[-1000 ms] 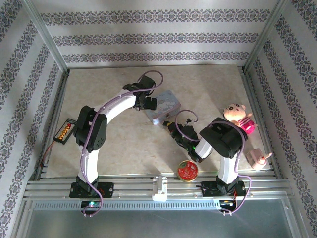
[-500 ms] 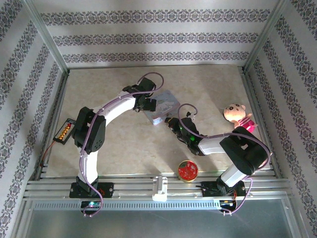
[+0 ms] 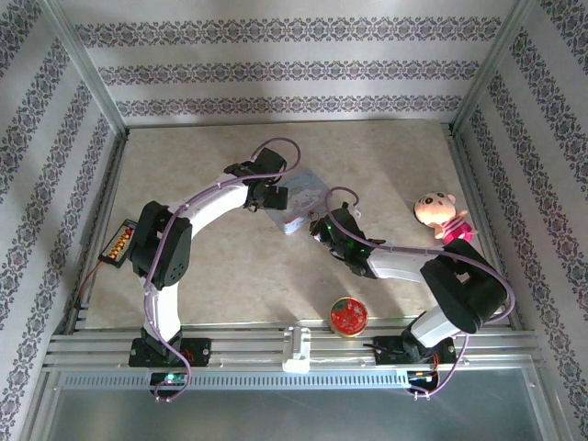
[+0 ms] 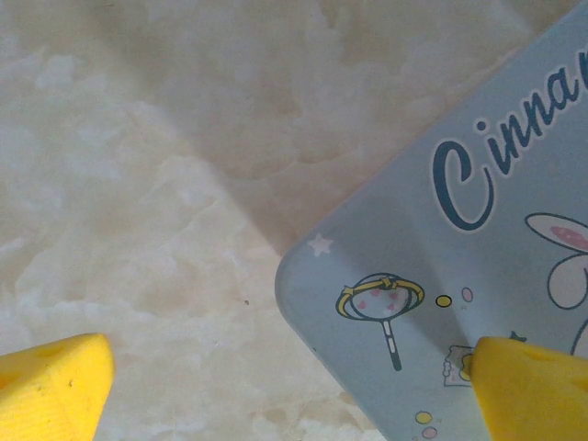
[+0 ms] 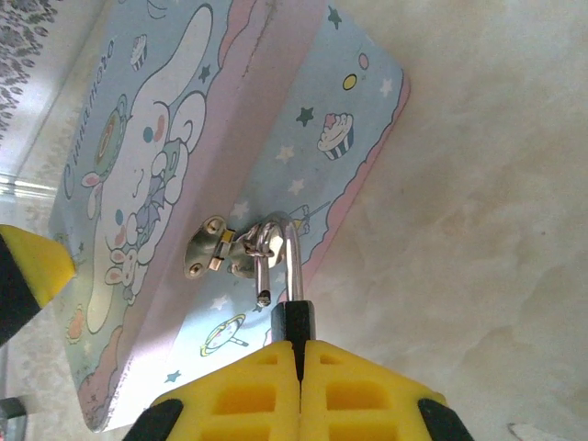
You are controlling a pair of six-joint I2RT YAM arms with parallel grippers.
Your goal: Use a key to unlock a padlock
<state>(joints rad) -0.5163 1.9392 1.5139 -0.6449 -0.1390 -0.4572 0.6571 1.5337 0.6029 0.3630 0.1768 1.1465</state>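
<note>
Right tool (image 5: 296, 349) newly turned, pinching padlock (image 5: 295, 323)

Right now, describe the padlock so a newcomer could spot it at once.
Find the pastel blue tin with the cartoon bunny. On its front side sits a small metal clasp, and the padlock hangs from it, its body at the tips of the right gripper. A thin silvery loop on a tiny dark body sets it apart.

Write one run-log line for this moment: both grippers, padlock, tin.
left gripper open at tin corner | right gripper shut on padlock | shackle through tin hasp
</note>
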